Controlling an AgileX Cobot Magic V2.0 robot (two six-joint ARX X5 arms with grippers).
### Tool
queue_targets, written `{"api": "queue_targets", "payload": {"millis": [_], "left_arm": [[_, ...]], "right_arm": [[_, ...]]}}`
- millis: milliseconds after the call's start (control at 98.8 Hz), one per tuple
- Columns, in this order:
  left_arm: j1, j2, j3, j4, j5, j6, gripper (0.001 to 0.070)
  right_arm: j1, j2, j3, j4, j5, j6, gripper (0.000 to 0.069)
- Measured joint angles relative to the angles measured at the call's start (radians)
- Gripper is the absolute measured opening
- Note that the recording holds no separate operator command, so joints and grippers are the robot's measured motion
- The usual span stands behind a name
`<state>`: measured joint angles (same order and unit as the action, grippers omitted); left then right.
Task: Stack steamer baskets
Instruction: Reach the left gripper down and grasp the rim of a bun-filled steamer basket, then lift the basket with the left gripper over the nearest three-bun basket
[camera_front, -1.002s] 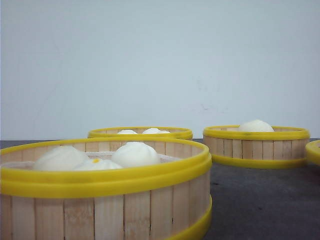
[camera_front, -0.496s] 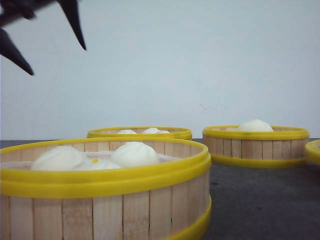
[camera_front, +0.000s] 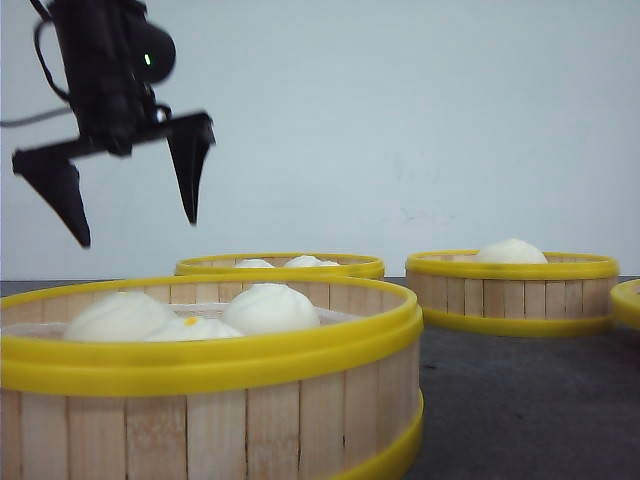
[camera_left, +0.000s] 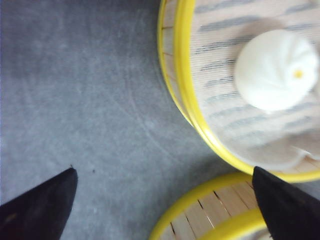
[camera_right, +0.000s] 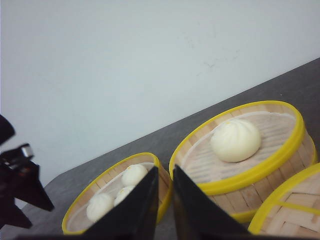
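**Left hand spread above the baskets, right hand pressed nearly together**

Four steamer baskets sit on the dark grey table (camera_front: 520, 410). The nearest basket (camera_front: 210, 400) fills the near left of the front view and holds three white buns (camera_front: 270, 307). Behind it, farther back, the far basket (camera_front: 280, 266) shows only its yellow rim and the tops of its buns. To the right, well apart from the near one, the right basket (camera_front: 512, 292) holds a single bun (camera_front: 511, 251). At the right edge of that view a sliver of a fourth basket (camera_front: 628, 302) shows.

The left hand (camera_front: 130, 205) hangs in the air over the left side, above the baskets and touching none, its two black fingers (camera_front: 190, 165) spread wide and holding nothing. Its wrist view looks down on bare table between the fingers, with two basket rims close together on one side.

The right hand (camera_right: 165, 205) has its fingers almost pressed together, only a thin gap between them, gripping nothing.
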<state>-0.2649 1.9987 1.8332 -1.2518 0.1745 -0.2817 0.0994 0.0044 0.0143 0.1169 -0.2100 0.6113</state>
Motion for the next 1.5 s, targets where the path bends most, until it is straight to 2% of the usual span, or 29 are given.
{"api": "queue_targets", "payload": {"millis": [233,375,415,537,597,769,962,1417,1498], "left_arm": [[-0.015,0.019,0.000,0.094,-0.002,0.002,0.0693],[-0.015,0.034,0.000,0.113,-0.064,0.002,0.0688],[-0.013,0.040,0.000,0.112,-0.068,0.002,0.0655],[-0.012,0.048,0.000,0.113,-0.069,0.002,0.0499],[-0.012,0.050,0.000,0.113,-0.068,0.003,0.0454],[-0.013,0.070,0.000,0.112,-0.068,0.006,0.0420],[-0.021,0.094,0.000,0.130,-0.056,0.005,0.0329],[-0.048,0.144,0.000,0.153,-0.048,0.003,0.0308],[-0.056,0.149,0.000,0.159,-0.045,0.004,0.0246]], "right_arm": [[0.000,0.000,0.000,-0.012,0.000,0.003,0.0049],[0.000,0.000,0.000,-0.048,0.000,0.006,0.0049],[0.000,0.000,0.000,-0.058,0.000,0.007,0.0049],[0.000,0.000,0.000,-0.082,0.000,0.007,0.0049],[0.000,0.000,0.000,-0.084,0.001,0.007,0.0049],[0.000,0.000,0.000,-0.087,0.001,0.007,0.0049],[0.000,0.000,0.000,-0.099,0.001,0.007,0.0049],[0.000,0.000,0.000,-0.106,0.001,0.007,0.0049],[0.000,0.000,0.000,-0.106,0.000,0.007,0.0049]]}}
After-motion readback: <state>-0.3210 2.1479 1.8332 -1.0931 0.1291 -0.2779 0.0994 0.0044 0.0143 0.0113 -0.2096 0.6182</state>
